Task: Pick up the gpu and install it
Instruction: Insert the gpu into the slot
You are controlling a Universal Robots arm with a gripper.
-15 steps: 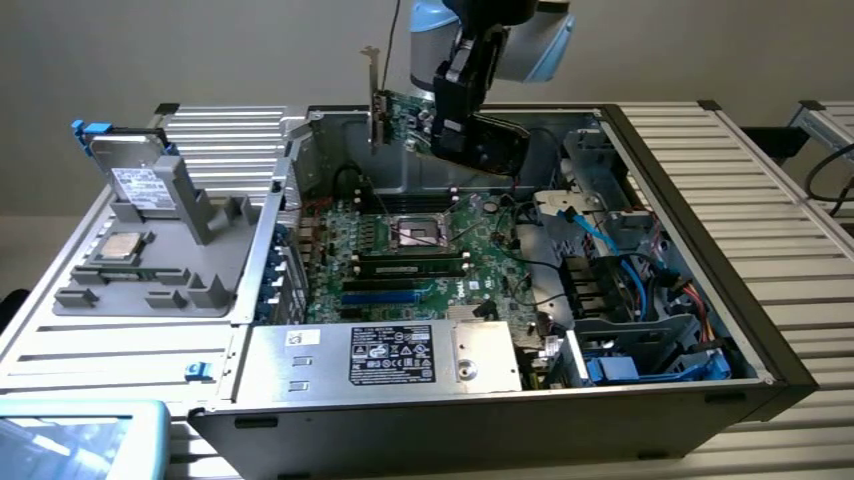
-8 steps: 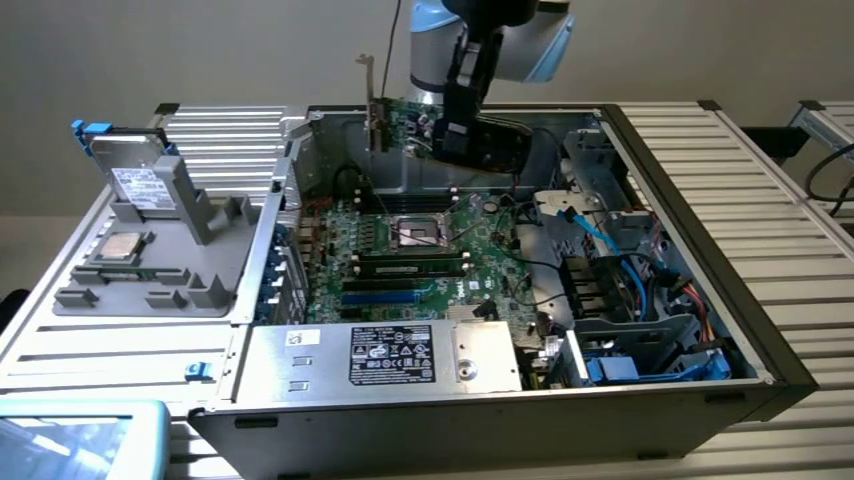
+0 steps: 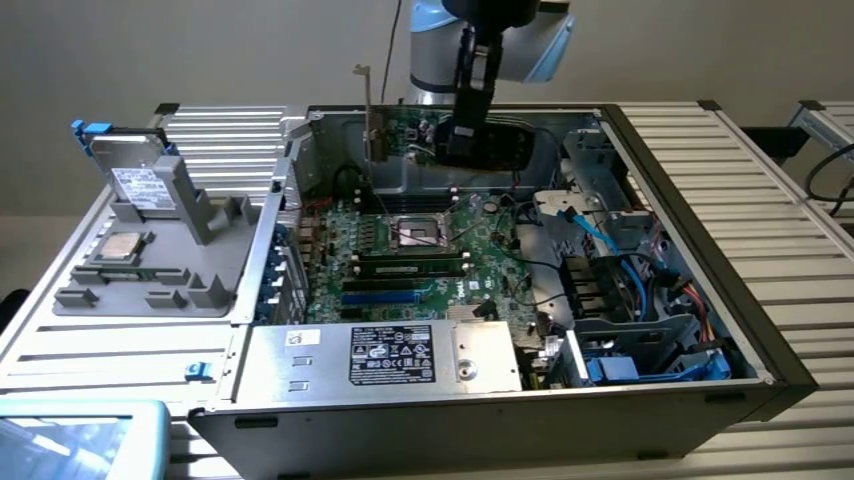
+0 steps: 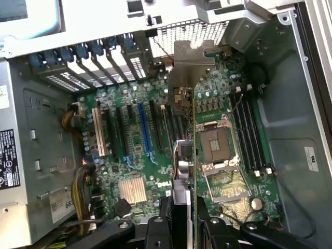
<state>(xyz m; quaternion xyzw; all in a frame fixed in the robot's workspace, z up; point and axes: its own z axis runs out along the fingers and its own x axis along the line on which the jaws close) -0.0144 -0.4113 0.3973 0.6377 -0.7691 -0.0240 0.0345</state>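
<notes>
1. The pick-up looks done. The gripper (image 3: 467,135) has its fingers pinched on the gpu (image 3: 400,130) and holds it upright in the air over the far end of the open machine. The gpu's silver bracket (image 3: 362,105) sticks up on the exterior view's left.
2. The install is what is left. In the wrist view the gpu (image 4: 184,155) is seen edge-on, hanging above the board and not seated. The expansion slots (image 4: 145,129) lie just beside its line, and none of them has a card in it.
3. At the exterior view's left sits a gray tray (image 3: 147,290). A hard drive (image 3: 138,180) stands upright in it, and a processor chip (image 3: 118,247) lies flat nearby in a recess.
4. In the middle is the computer case (image 3: 707,245), lying open. It holds the motherboard (image 3: 487,265), with an uncovered processor socket (image 3: 416,232) near its centre.
5. A power supply (image 3: 400,355) with a dark label sits at the near end of the case.
6. At the exterior view's right, inside the case, blue cables (image 3: 627,290) run among the drive bays.
</notes>
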